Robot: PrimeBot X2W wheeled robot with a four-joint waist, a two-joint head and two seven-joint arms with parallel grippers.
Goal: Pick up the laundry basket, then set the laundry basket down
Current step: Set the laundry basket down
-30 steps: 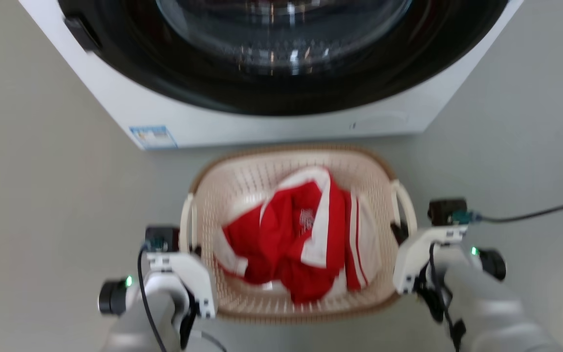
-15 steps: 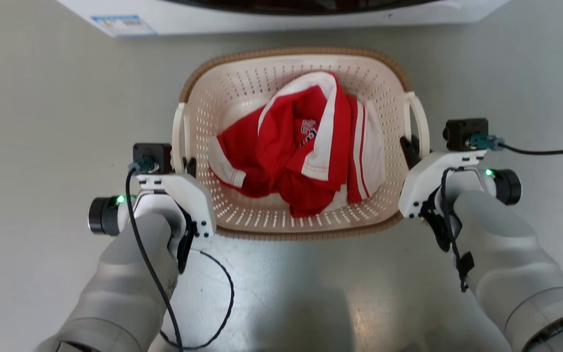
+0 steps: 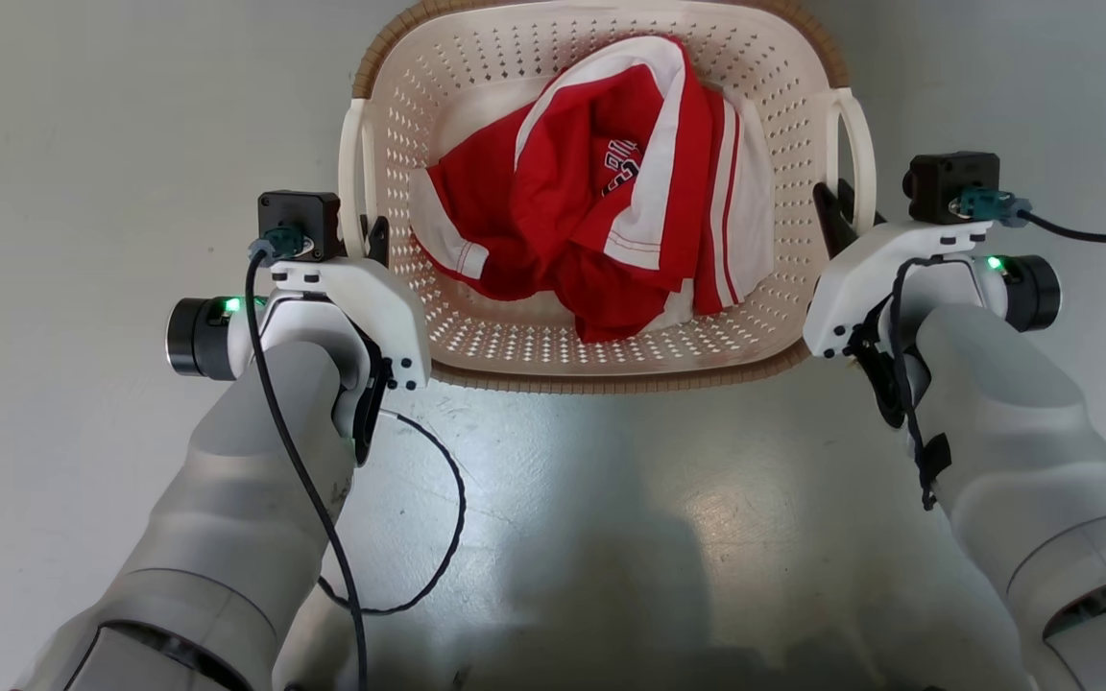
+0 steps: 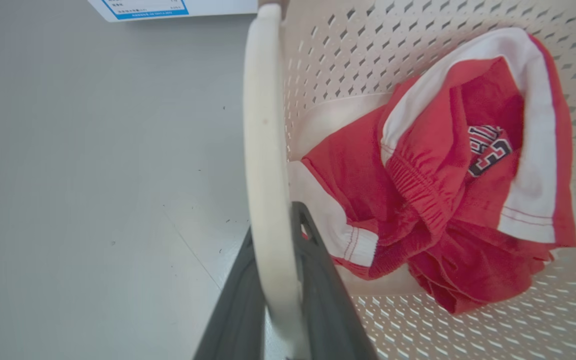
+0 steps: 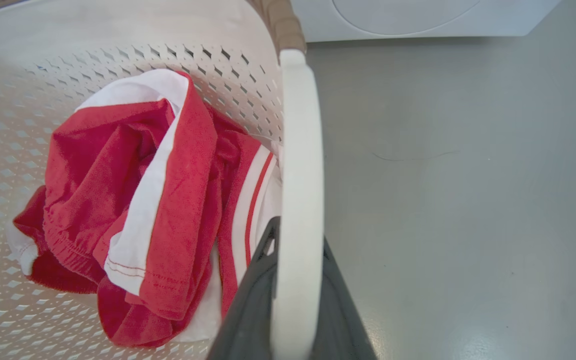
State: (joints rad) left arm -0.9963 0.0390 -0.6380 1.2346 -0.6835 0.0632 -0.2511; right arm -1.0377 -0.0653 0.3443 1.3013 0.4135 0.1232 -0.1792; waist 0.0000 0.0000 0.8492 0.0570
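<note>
Both my claws pinch the laundry basket point(image 3: 611, 381) by its side loops.
My left gripper point(image 3: 375, 235) clamps the left handle point(image 3: 351, 173) and my right gripper point(image 3: 836, 206) the right handle point(image 3: 858, 144), a finger on each side of the loop. The basket sits between my forearms with red-and-white clothes point(image 3: 601, 211) inside. Its far rim is near the washing machine point(image 5: 418, 20), and bare floor point(image 3: 83, 144) lies open on both outer sides.

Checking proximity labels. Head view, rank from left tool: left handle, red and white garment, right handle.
1. left handle, gripped by the left tool, left side of the laundry basket.
2. red and white garment, basket's middle.
3. right handle, far side, gripped by the right tool.
</note>
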